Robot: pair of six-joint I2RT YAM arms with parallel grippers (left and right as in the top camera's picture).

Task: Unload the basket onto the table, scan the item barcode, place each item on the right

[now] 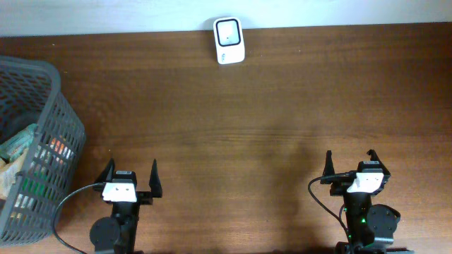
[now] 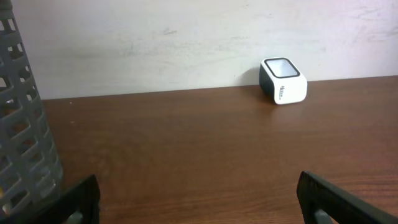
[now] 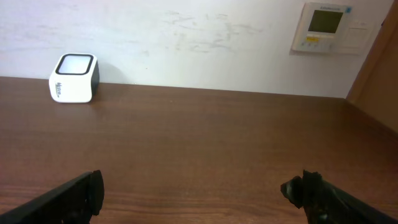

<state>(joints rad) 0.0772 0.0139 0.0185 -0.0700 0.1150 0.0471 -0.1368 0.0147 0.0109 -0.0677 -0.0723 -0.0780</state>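
Both idle at the near edge of the bench [image 1: 247, 127]. Left gripper [image 1: 132, 173] is spread wide with nothing between the jaws, and right gripper [image 1: 350, 164] is the same

Items [image 1: 18, 152] to scan sit in the grey basket [image 1: 53, 92] at the left edge, several packs piled up and seen partly through the open top and partly through the mesh. Can't tell which face carries a barcode. Scanner [image 1: 229, 41] is at the far edge, about centre, against the wall, window facing up, well apart from both arms and the basket

My read is that nothing has started yet and step one is pulling an item out of the basket. How I'd do it:
- use the left arm, it's just beside the basket; the right is well away
- go up and over the rim, then drop in from above; don't come in sideways or the fingers will catch the mesh wall
- take the topmost pack only, since digging lower risks dragging its neighbours out
- pinch across a narrow edge so the printed faces stay uncovered
- lift clear of the rim before swinging towards the far edge
- find the barcode with a wrist view once the pack is out, then hold that face flat over the window, close, not touching
- keep the right arm parked unless a regrip is needed to flip the pack
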